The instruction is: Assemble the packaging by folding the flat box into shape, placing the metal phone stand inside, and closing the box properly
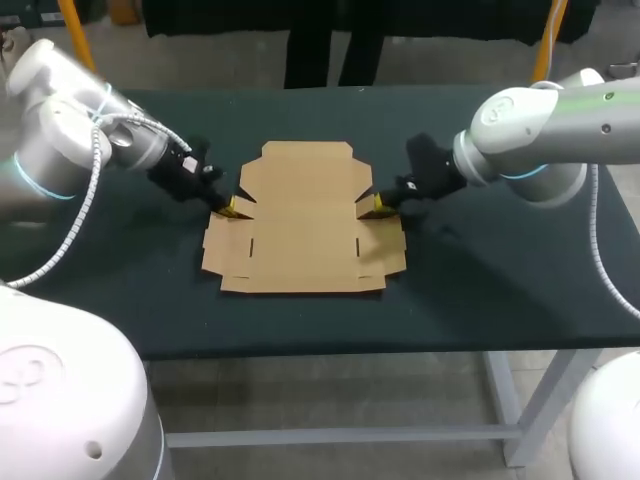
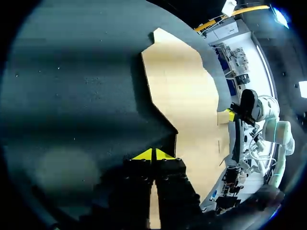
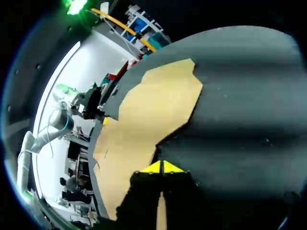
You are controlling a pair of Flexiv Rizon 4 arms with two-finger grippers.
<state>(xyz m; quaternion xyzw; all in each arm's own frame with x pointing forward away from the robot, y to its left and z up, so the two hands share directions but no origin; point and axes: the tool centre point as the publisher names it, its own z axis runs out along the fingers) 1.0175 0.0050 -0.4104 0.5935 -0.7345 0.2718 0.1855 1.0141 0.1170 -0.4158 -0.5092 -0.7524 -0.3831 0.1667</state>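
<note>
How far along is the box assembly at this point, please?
Nothing looks done: the box lies flat on the table. In hand: left pincer and right pincer sit at its side notches. Remaining: folding, loading the stand, not in view, closing.

Left arm [image 1: 70,130], right arm [image 1: 560,125] angle inward. Left gripper [image 1: 232,207], right gripper [image 1: 380,205] low, fingers closed (yellow tips meeting).

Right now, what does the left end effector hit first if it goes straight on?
Likely the flat box: the left end effector, shut, points at the notch in its side edge, yellow tips already at the cardboard. It tilts down, so it might touch the table first; depth is unclear.
</note>
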